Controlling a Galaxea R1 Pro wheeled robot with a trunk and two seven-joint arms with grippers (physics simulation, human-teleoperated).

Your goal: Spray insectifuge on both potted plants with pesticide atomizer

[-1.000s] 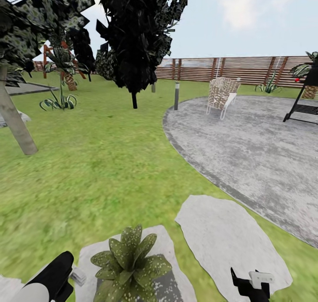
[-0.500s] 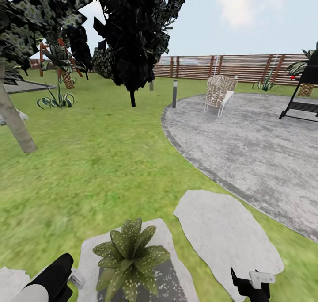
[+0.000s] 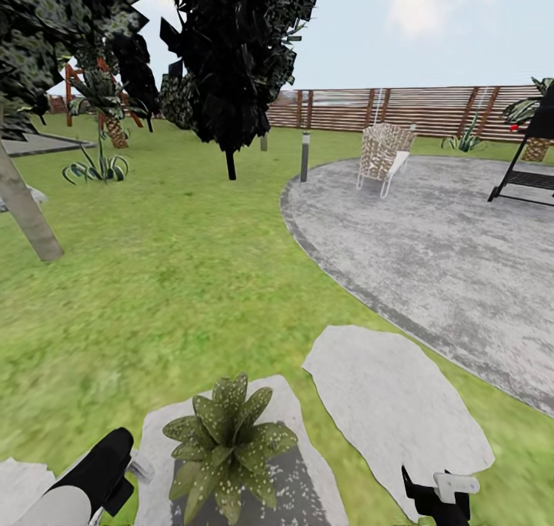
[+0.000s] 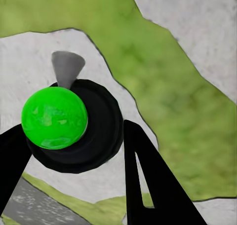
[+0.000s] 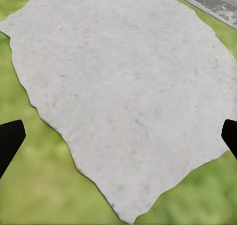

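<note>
My left end effector (image 4: 74, 151) is clenched on the black pesticide atomizer (image 4: 74, 131), seen end-on in the left wrist view: a bright green round cap, a black collar round it, and a pale clear nozzle tip pointing away from my fingers over a flat grey stepping stone (image 4: 34, 57). In the head view my left arm (image 3: 88, 484) hangs low, with a small pale part that I judge to be the nozzle just beyond it. Just beside that end effector, toward my right, a low rosette of broad pointed green leaves, one potted plant (image 3: 227, 445), sits on its own grey stone (image 3: 304, 487); whitish insectifuge specks (image 3: 231, 399) dot its leaves. Further right lies a second bare grey stepping stone (image 3: 392, 410), directly under my right end effector (image 3: 438, 495), whose black fingers (image 5: 10, 138) stand wide apart, released and holding nothing. I judge the step in hand to be spraying this first plant; the next move calls for aiming the nozzle at any unspeckled leaves, then finding the second plant.
</note>
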